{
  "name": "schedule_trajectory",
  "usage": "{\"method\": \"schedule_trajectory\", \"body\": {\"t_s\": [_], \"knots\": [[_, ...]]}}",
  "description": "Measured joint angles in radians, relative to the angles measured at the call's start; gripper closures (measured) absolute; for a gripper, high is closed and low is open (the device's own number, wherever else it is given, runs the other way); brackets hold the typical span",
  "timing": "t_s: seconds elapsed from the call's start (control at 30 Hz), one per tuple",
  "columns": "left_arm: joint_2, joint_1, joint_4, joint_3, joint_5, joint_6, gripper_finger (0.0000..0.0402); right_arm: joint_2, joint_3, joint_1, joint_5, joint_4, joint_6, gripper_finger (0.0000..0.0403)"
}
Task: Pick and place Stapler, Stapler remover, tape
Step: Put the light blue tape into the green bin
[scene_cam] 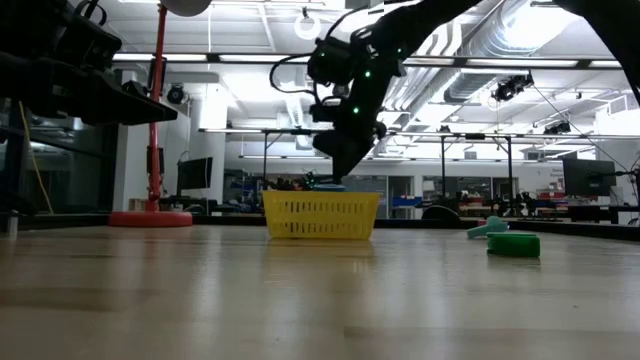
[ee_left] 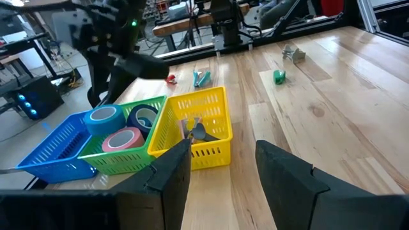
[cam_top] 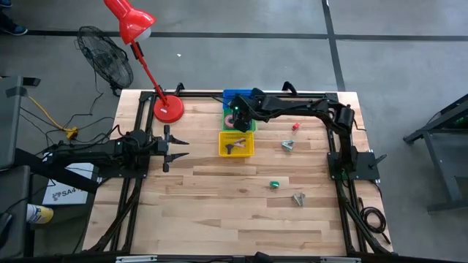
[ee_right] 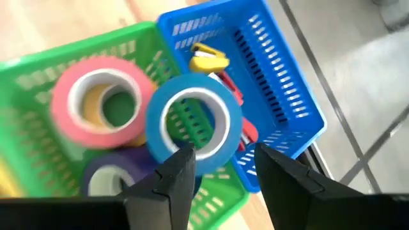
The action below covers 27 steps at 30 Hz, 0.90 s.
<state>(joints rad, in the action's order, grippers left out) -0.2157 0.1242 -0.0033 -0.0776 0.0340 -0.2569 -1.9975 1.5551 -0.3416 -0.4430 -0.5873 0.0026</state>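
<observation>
Right gripper hangs over the green basket, fingers parted and closing around the rim of a blue tape roll, which rests tilted on the pink roll and purple roll. Left gripper waits low over the worktop, fingers apart, empty, facing the yellow basket.

A robotics lab or workshop: exposed ceiling ducts, strip lights, equipment benches and monitors behind.
</observation>
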Motion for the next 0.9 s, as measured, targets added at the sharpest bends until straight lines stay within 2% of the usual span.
{"method": "schedule_trajectory", "body": {"t_s": [0.13,0.23,0.47,0.63,0.7,0.8,0.9], "knots": [[0.000,0.000,0.000,0.000,0.000,0.000,0.0229,0.046,0.000,-0.007,0.043,-0.044,-0.031,0.0260],[0.000,0.000,0.000,0.000,0.000,0.000,0.0229,0.069,0.001,-0.030,0.091,-0.063,-0.066,0.0282],[0.000,0.000,0.000,0.000,0.000,0.000,0.0229,0.074,0.001,-0.089,0.229,-0.055,-0.118,0.0393],[0.000,0.000,0.000,0.000,0.000,0.000,0.0229,0.067,0.001,-0.073,0.346,-0.028,-0.152,0.0399],[0.000,0.000,0.000,0.000,0.000,0.000,0.0229,0.060,0.001,-0.061,0.342,0.009,-0.178,0.0400],[0.000,0.000,0.000,0.000,0.000,0.000,0.0229,0.050,-0.025,-0.047,0.263,0.090,-0.186,0.0402],[0.000,0.000,0.000,0.000,0.000,0.000,0.0229,0.050,-0.075,-0.041,0.250,0.137,-0.143,0.0402]]}}
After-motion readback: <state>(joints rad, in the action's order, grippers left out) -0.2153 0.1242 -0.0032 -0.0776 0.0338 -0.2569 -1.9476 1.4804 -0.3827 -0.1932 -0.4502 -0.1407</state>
